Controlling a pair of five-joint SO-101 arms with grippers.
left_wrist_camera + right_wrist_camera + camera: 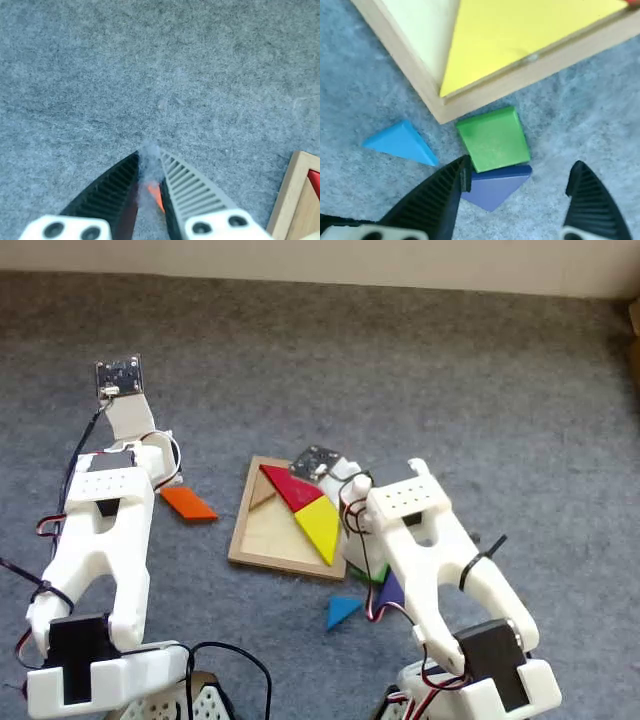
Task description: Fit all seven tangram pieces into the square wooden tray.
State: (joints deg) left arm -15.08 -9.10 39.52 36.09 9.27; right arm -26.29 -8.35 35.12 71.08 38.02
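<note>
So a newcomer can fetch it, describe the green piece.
Find the wooden tray, then its corner at the yellow triangle's tip. Just outside lies the green piece, against a dark blue triangle; its neighbours are triangles, it is square.

Left of the tray (pixel 240 530), the left arm (pixel 100 540): chunky white shell, black motor blocks, red-and-black cables looping. Right of the tray, the right arm (pixel 440 555), same build. Left fingers (pixel 111 192) ribbed, one black, one pale; right fingers (pixel 432 200) black.
</note>
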